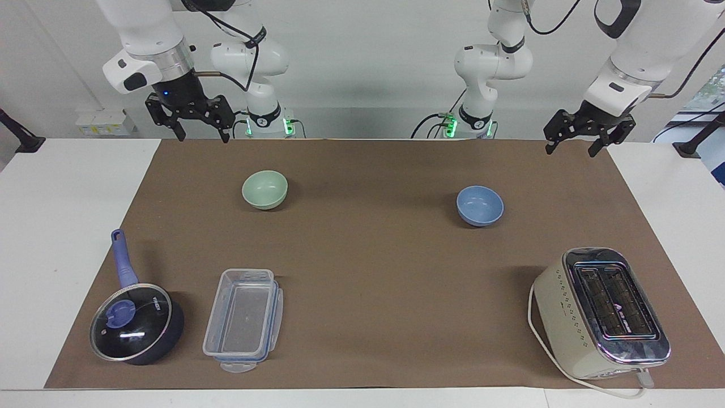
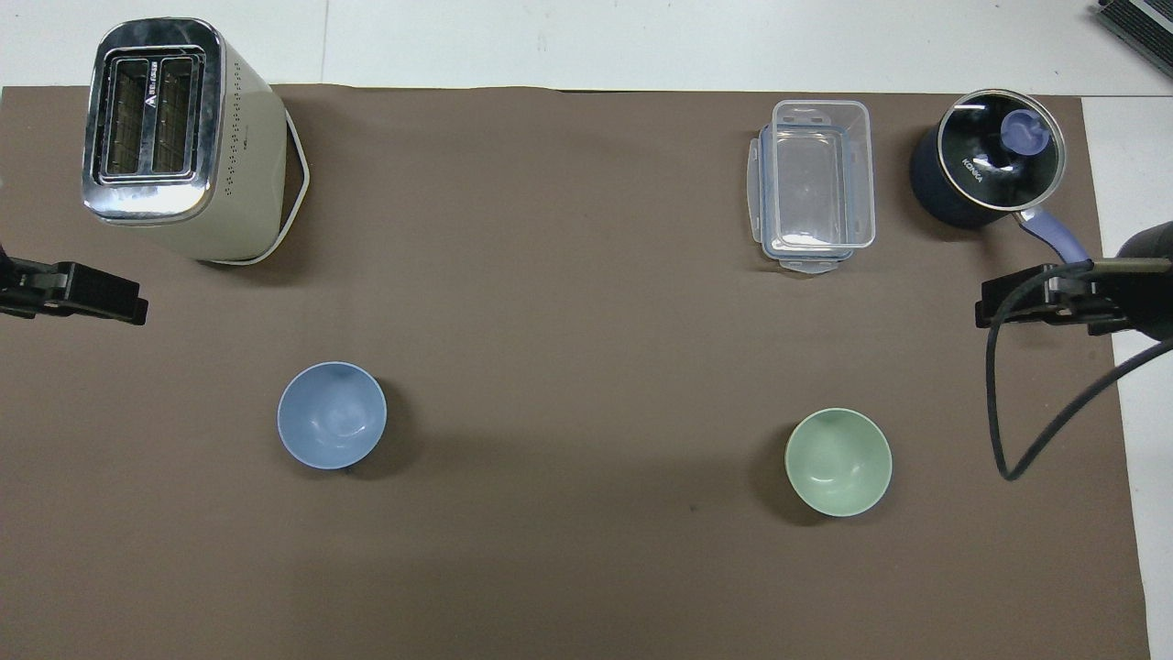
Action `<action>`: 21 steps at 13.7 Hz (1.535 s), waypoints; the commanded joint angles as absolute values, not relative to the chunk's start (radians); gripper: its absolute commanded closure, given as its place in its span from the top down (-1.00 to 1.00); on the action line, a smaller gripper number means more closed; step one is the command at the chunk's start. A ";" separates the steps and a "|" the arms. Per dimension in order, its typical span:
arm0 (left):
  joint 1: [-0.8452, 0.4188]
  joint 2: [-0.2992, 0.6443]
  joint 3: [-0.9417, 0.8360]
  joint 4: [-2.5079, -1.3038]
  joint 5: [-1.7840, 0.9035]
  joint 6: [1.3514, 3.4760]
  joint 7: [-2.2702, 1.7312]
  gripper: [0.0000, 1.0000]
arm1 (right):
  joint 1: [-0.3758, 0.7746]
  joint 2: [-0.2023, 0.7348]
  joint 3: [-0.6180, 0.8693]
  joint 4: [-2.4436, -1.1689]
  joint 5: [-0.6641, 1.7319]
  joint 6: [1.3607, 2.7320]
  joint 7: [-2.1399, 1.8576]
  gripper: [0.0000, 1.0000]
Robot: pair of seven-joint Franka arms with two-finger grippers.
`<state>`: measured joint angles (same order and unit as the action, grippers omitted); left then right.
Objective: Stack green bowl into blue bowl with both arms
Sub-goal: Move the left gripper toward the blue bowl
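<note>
Right, nothing has been picked up yet. Nearest the robots, the right gripper (image 1: 203,129) is seen hanging in the air over the mat's edge at the right arm's end, jaws spread wide and nothing held; the left gripper (image 1: 583,137) is poised the same way over the mat's edge at the left arm's end, also wide open and empty.

A little farther out, the green bowl (image 1: 264,189) is found upright on the brown mat (image 1: 374,272) toward the right arm's end, and the blue bowl (image 1: 480,205) upright toward the left arm's end, well apart from it. Each bowl looks to have been set within one arm's easy reach, so both arms can share the stacking.

Farthest out, a lidded saucepan (image 1: 136,328) is parked near the mat's corner at the right arm's end, a clear plastic container (image 1: 243,318) just beside it, and a toaster (image 1: 603,311) near the other far corner, all seemingly kept out of the working lane.
</note>
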<state>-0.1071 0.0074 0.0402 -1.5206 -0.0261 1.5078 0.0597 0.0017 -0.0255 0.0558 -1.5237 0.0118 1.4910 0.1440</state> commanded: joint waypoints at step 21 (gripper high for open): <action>-0.146 -0.014 0.054 -1.853 -0.037 1.805 0.057 1.00 | -0.008 -0.031 0.061 -1.528 0.014 1.479 0.170 1.00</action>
<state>-0.1225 0.0110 0.0409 -1.7715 -0.0262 1.7343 0.0708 0.0017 -0.0255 0.0558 -1.5244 0.0121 1.4910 0.1443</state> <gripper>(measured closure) 0.000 0.000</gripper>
